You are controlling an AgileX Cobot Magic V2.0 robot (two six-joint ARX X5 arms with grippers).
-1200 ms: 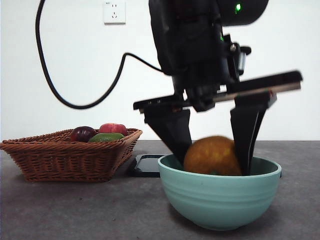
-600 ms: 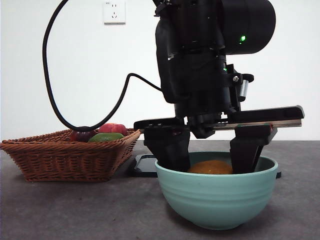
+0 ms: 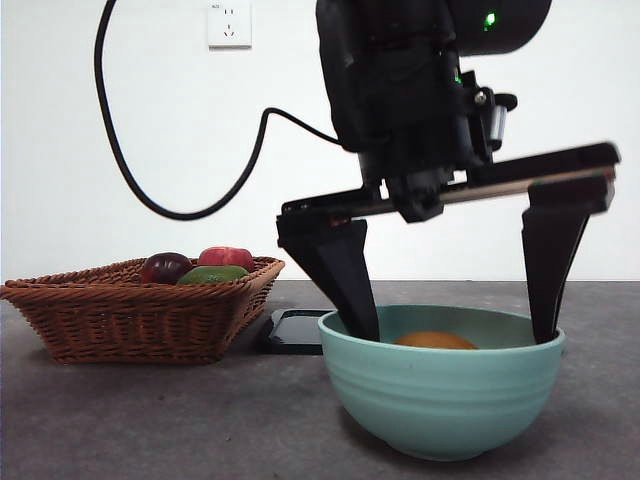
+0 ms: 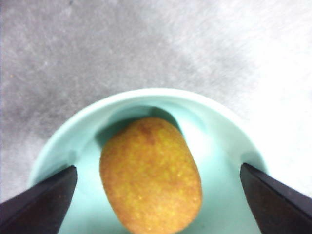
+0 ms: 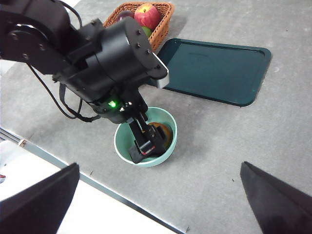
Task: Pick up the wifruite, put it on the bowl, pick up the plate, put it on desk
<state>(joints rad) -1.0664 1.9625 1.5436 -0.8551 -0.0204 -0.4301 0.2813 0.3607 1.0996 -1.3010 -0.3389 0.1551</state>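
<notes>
Left wrist view: wifruite (image 4: 150,174) rests in bowl (image 4: 73,134), left end effector (image 4: 156,195) released; smooth, rounded, we'd grip its middle.

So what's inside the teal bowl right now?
The orange-yellow fruit lies in the bowl, between the open left end effector jaws. The bowl floor beneath it is bare.

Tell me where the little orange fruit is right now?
The small rounded orange-yellow fruit lies inside the deep pale teal-green ceramic bowl, low below its rim in the front view, between the open jaws of the left gripper, which do not touch it.
</notes>
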